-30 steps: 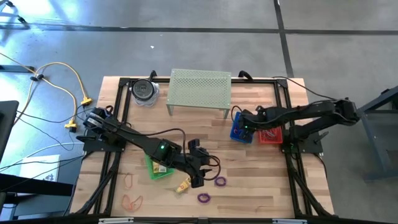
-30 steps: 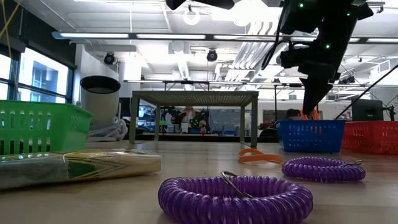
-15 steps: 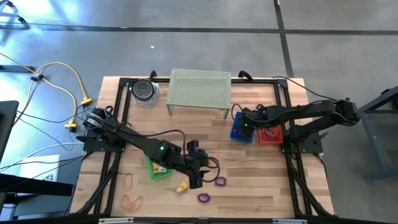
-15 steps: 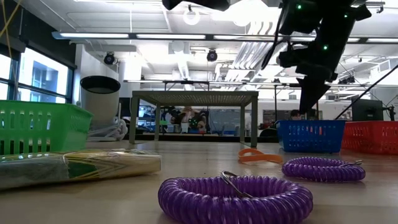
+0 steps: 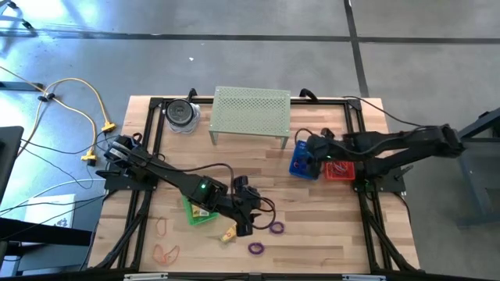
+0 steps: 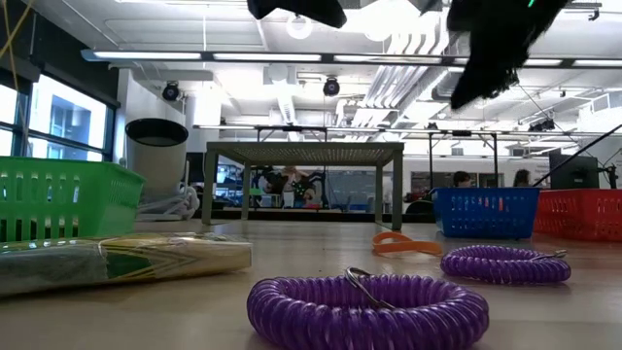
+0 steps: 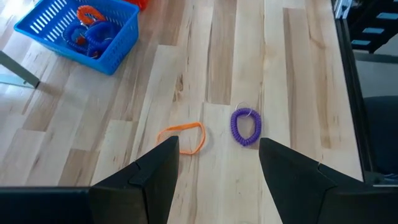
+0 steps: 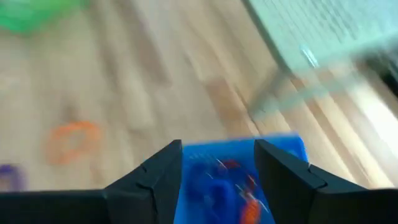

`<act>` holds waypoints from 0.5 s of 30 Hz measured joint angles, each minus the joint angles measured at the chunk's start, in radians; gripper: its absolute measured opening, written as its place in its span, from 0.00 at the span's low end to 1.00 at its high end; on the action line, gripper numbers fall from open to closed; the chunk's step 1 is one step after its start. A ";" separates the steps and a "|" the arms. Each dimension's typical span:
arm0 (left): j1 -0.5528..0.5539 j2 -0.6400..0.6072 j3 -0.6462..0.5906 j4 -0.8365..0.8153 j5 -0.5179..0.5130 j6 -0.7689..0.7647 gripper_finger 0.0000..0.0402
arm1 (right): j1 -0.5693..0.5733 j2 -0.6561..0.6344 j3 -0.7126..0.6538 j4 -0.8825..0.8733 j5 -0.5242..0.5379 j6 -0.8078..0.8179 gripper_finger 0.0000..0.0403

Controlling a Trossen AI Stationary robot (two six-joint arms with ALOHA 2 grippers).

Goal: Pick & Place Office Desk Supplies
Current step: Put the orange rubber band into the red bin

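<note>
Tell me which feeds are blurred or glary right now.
Right wrist view: motion-smeared, blue basket and orange loop soft. Left wrist view: sharp on the purple loop. Low view: bright ceiling lights leave the arms as silhouettes. High view: evenly lit.

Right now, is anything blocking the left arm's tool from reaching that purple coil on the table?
Nothing visible does: bare wood lies between the open left tool and the purple coil, with an orange band off to one side.

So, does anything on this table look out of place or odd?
Nothing looks damaged or spilled. One small oddity: the blue basket holds blue coils but also an orange one, so the colours are mixed. Two purple coils and orange bands lie loose on the table.
</note>
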 joint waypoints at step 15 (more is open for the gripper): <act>-0.058 0.000 0.000 -0.007 0.003 0.000 0.53 | 0.289 0.003 0.004 0.242 -0.342 -0.172 0.46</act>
